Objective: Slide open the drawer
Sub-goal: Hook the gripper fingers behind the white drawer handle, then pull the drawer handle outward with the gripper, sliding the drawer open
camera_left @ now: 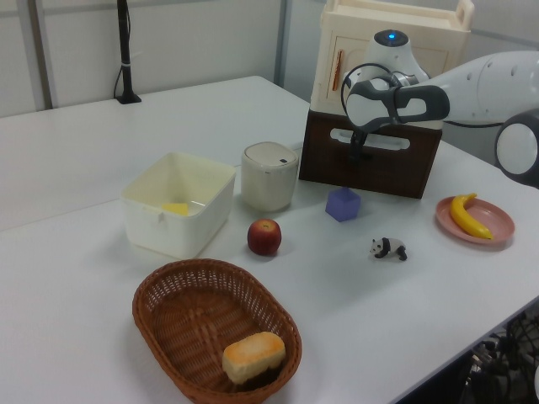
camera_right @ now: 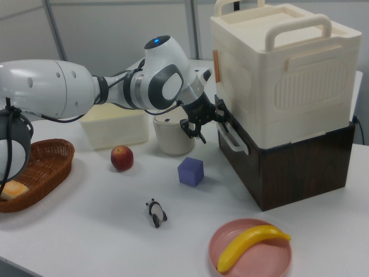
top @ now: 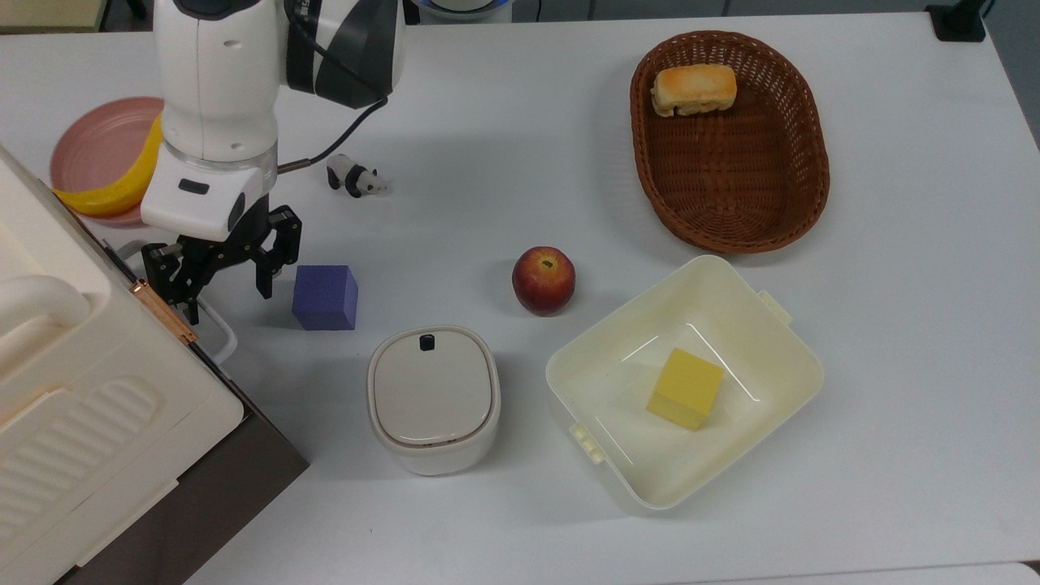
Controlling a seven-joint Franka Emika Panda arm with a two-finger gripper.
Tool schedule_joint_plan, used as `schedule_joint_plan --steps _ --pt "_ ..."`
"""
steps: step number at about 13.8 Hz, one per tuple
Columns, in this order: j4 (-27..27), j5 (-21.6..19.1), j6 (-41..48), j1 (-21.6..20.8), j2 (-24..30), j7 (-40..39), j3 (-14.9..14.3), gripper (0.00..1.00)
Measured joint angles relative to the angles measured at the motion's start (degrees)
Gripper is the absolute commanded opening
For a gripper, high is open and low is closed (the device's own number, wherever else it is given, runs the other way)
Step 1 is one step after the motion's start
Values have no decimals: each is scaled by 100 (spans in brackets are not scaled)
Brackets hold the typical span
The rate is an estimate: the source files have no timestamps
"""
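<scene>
The drawer (camera_right: 288, 164) is the dark brown unit under a big cream box (camera_right: 282, 75) at the right view's right; it looks closed. Its brown front (camera_left: 370, 168) carries a white loop handle (camera_left: 375, 140), also seen as the handle (top: 218, 325) at the top view's left and the handle (camera_right: 233, 137) in the right view. My gripper (top: 227, 294) hangs open at the handle, one black finger (top: 266, 280) on the cube side and the other finger (top: 188, 302) close to the drawer front. The gripper (camera_right: 205, 122) holds nothing.
A purple cube (top: 325, 296) sits just right of the gripper in the top view. Nearby are a cream lidded canister (top: 433, 398), an apple (top: 543, 279), a cream tub (top: 760, 325) holding a yellow block (top: 685, 388), a basket (top: 804, 179) with bread (top: 693, 88), a toy panda (top: 355, 179), and a pink plate (top: 89, 134) with a banana (top: 122, 188).
</scene>
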State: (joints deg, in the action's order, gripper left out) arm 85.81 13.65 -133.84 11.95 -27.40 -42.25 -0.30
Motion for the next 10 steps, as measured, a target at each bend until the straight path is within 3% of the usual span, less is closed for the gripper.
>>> schedule_joint_plan --steps 2,10 --pt "-3 0 0 1 3 1 -4 72" --pt "-7 -2 0 3 63 117 -11 68"
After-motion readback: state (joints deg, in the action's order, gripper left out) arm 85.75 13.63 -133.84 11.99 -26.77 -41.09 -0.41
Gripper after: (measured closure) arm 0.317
